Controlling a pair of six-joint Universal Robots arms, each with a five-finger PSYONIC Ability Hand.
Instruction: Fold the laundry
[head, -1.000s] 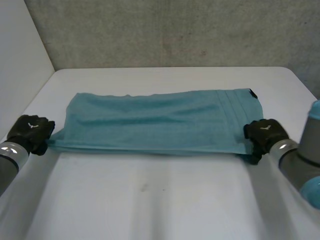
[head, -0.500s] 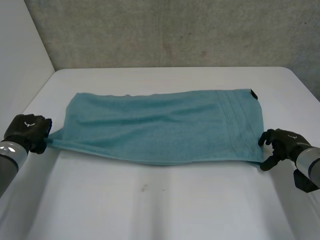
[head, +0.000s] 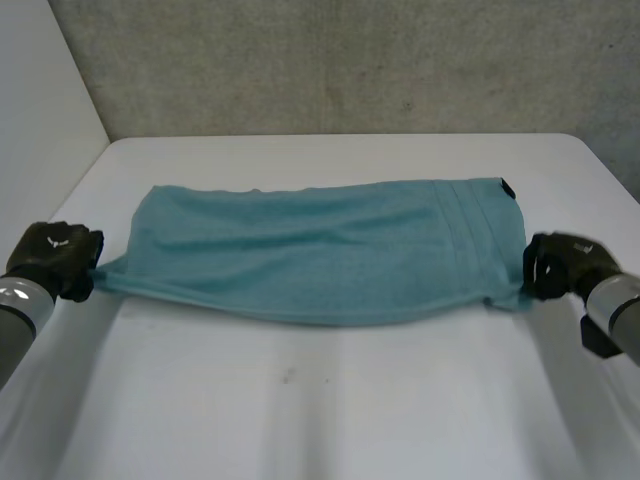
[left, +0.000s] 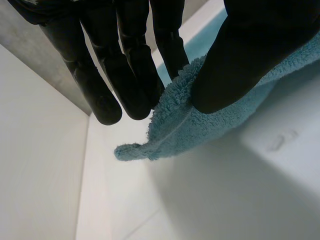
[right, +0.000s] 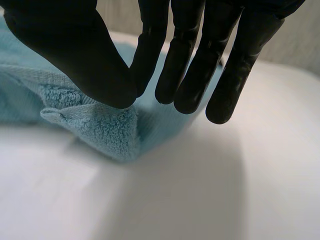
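Teal towel (head: 320, 250) is lying flat on the white table (head: 320, 410), with its long axis running left to right. Left hand (head: 55, 258) is pinching the near-left corner between thumb and fingers. Right hand (head: 560, 265) is pinching the near-right corner, thumb pressing the cloth against a fingertip. The near edge is sagging slightly between them. Each hand is sitting at its own end of the near long edge, and the rest of the towel is lying on their far side. Likely next move is the right hand laying its corner down and straightening it. Neither hand is nearer.
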